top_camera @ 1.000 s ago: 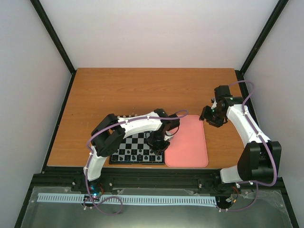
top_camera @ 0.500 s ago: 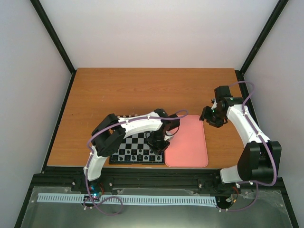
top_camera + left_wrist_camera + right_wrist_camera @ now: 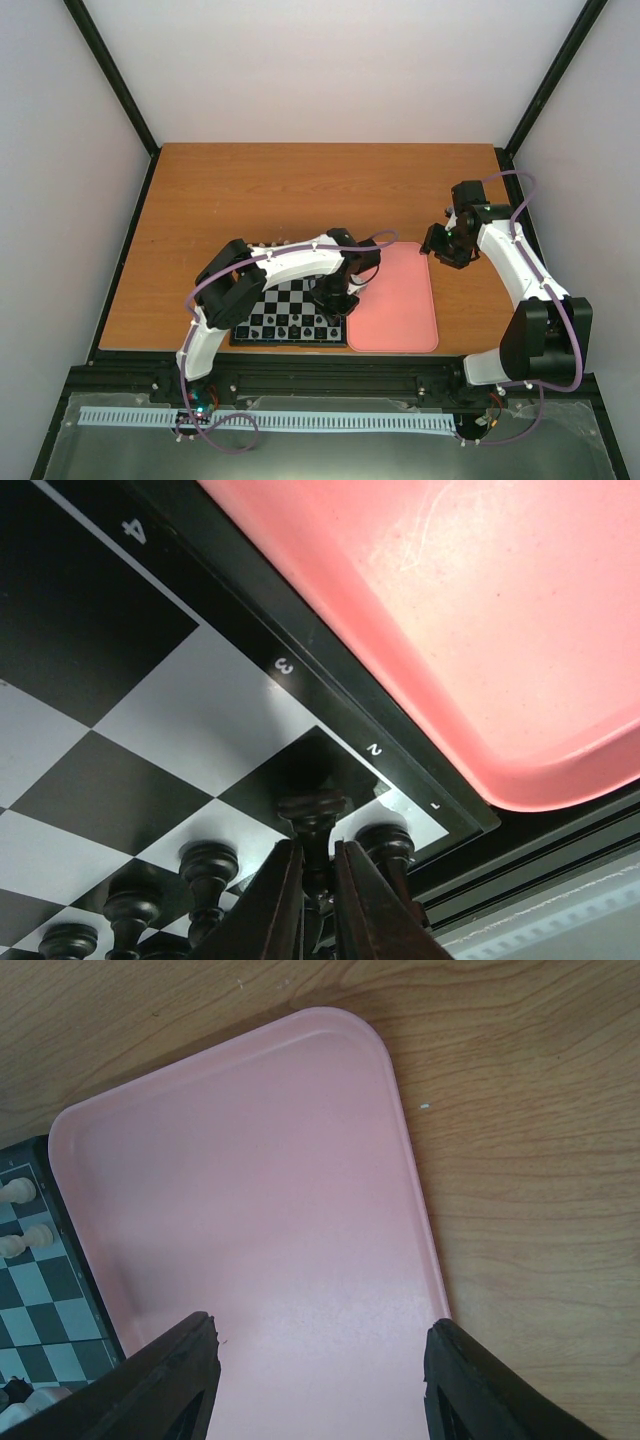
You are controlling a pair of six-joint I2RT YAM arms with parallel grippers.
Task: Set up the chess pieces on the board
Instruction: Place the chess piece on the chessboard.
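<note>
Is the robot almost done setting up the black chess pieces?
Nearly. Black pieces stand in rows on the board, and the pink tray looks empty. The left gripper is shut on one black piece at the corner. That one probably just needs letting go.

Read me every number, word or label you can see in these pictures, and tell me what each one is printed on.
"4": white, on the black rim of the board, left wrist view.
"3": same rim, further along.
"2": same rim, near the corner.
"1": same rim, at the corner; small and only just legible.
No other text shows in any view.
</note>
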